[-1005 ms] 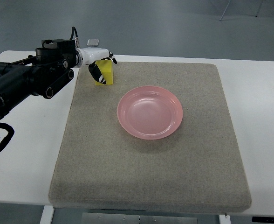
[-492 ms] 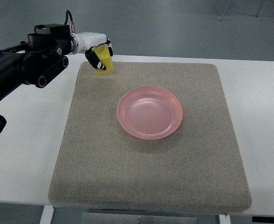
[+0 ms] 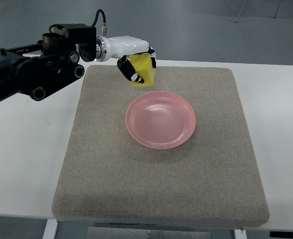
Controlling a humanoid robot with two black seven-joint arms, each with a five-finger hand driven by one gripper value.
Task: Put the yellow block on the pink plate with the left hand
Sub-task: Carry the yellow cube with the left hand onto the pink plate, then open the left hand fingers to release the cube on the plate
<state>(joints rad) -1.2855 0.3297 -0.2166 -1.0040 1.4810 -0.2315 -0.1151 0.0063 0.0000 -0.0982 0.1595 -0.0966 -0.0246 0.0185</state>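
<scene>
Table [image 3: 286,124]: white top, carries the mat; bare white surface shows on the left and right sides of the mat
Mat [image 3: 156,189]: grey-beige textile pad, roughly square, lying flat on the table and covering most of its middle
Left arm [image 3: 32,74]: black jointed structure entering from the picture's left edge, reaching rightwards across the upper left of the table; a black cable loops above its wrist section
Pink plate [image 3: 160,119]: round, shallow, lying flat on the mat slightly above the mat's centre; nothing rests in it
Left hand [image 3: 136,62]: white shell with black fingertips, positioned over the far edge of the mat, just beyond the plate's upper left rim
Fingers [image 3: 129,72]: curled round the yellow block, one black-tipped digit across its left face, others over its top right edge; firm grasp on the block
Yellow block [image 3: 144,72]: held in the left hand, tilted, clear of the plate; its lower edge sits close to the plate's far rim in the picture, apart from it; it is held up off the mat
Right arm: does not appear in the top view
</scene>
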